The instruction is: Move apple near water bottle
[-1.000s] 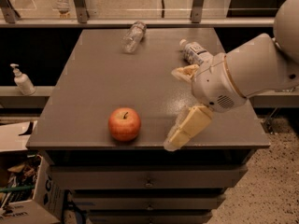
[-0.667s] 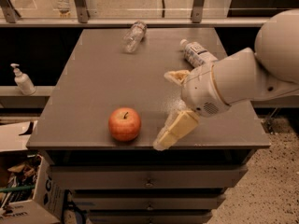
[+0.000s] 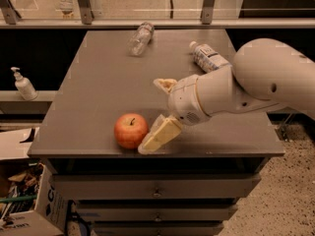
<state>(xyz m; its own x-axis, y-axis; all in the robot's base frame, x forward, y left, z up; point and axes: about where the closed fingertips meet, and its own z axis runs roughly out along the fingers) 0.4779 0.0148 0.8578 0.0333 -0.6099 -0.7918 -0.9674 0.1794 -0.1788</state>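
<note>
Leftward across the frame went the gripper (image 3: 150, 116) since a second before, closing the gap to the apple (image 3: 131, 130), which had not shifted. The gripper hung low over the front part of the grey table (image 3: 98, 87), just right of the apple, with its two pale fingers spread well apart. The lower finger (image 3: 160, 135) slanted down towards the table's front edge, and its tip lay right beside the apple's right flank; contact could not be told. The upper finger (image 3: 163, 84) pointed towards the middle of the tabletop. The white arm (image 3: 246, 87) reached in from the right side of the frame.

The apple sat upright, stem up, in the lower centre near the front edge. The water bottle (image 3: 141, 37) lay on its side at the upper centre, well apart from the apple. A fatter bottle (image 3: 209, 57) with a white cap lay to its right. A pump dispenser (image 3: 22, 84) stood at the left, off the table, and a cardboard box (image 3: 19, 205) sat at the lower left.
</note>
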